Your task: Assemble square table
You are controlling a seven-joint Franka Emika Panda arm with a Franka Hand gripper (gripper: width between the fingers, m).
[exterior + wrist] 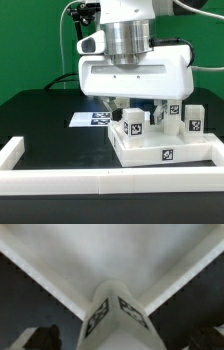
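Observation:
The square table's white slab (170, 152) lies on the black table at the exterior view's right, with a tag on its front side. Four white tagged leg posts stand on it: two at the front (133, 124) and two behind (172, 113) (195, 120). My gripper (136, 108) hangs straight down over a front post. In the wrist view the slab (110, 252) fills the upper middle of the picture, and the tagged post (116, 311) stands between my dark fingertips (45, 338). My gripper (128, 341) is open, with a gap showing on each side of the post.
The marker board (88, 118) lies flat behind the slab, toward the exterior view's left. A long low white wall (100, 180) borders the front and bends back along the left side (14, 150).

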